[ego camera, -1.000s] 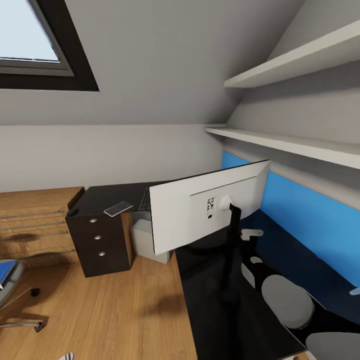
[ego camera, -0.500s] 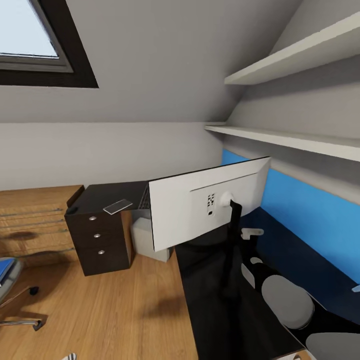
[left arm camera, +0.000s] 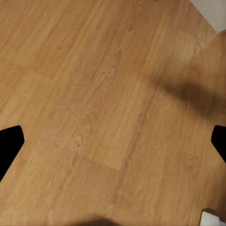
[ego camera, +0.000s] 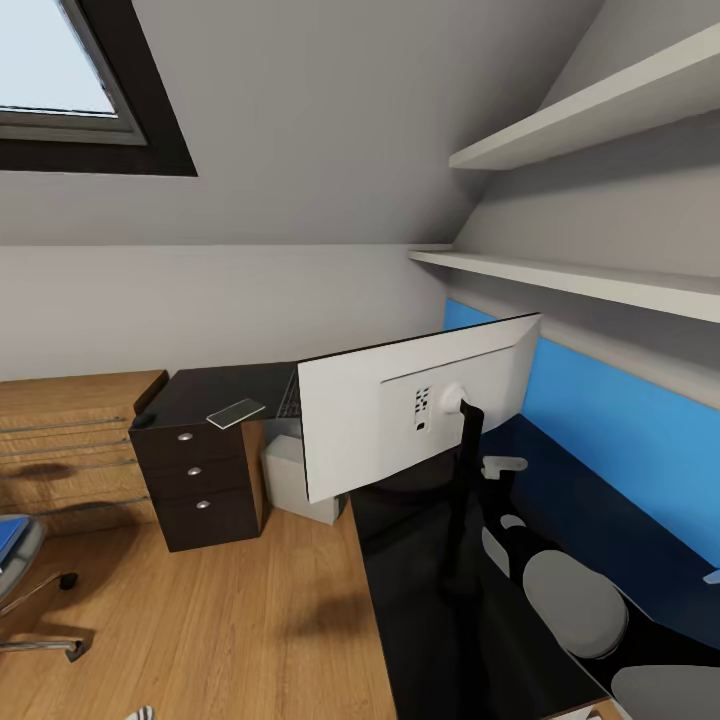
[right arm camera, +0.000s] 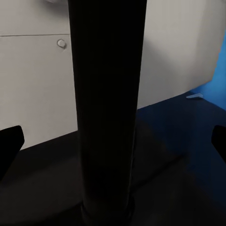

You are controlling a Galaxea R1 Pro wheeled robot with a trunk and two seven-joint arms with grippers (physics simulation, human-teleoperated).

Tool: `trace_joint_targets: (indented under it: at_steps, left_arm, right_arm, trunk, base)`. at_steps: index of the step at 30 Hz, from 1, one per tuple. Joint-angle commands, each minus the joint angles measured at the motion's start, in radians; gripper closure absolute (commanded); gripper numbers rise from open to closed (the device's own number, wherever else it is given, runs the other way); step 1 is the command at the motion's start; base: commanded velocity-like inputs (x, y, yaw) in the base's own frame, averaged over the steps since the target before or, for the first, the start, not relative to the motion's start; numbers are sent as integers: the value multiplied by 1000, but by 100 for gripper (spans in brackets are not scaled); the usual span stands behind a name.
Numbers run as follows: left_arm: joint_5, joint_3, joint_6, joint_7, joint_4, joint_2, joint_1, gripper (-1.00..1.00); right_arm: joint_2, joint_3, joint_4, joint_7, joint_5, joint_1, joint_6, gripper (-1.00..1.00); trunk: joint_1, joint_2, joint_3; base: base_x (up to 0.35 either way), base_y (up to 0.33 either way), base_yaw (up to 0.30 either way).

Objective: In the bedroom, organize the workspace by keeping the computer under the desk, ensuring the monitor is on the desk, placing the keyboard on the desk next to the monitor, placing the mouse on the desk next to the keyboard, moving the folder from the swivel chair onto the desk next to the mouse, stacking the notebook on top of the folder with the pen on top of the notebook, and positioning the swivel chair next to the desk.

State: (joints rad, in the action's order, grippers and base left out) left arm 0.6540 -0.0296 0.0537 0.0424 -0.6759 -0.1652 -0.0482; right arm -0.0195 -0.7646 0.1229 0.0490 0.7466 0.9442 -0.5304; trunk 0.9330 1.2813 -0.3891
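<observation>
Both wide-spread right gripper [right arm camera: 113,141] fingertips flank the monitor [ego camera: 400,415] stand post [right arm camera: 106,108]

Even, soft render light, brightest from the skylight [ego camera: 55,75] at 11 o'clock. A vague dark shadow smears the floor [ego camera: 250,620] by the tabletop [ego camera: 450,600], which reads near-black with faint sheen. The monitor [ego camera: 400,410] stand is dim, soft-edged up close. Straight lines splay toward the edges.

You see a dark drawer unit [ego camera: 198,487] with 3 knobs on the wood floor [ego camera: 220,630], 2 wall shelves [ego camera: 590,200], and a window [ego camera: 60,90].
</observation>
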Motion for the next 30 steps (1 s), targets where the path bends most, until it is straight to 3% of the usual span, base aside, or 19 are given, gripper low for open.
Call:
trace_joint_targets:
  at_steps: [1,20,30]
  left_arm:
    - [10,3,3,4,-1,-1,0,-100]
    - [10,1,4,3,-1,-1,0,-100]
    - [10,2,5,1,-1,-1,0,-100]
  right_arm:
    - [0,-5,0,5,11,1,-2,-100]
    - [0,-5,-6,5,11,1,-2,-100]
    - [-1,-5,-6,5,11,1,-2,-100]
  trunk:
    - [0,1,-1]
    - [0,1,-1]
    - [0,1,-1]
  base:
    - [0,0,0]
    - [3,0,0]
    - [112,0,0]
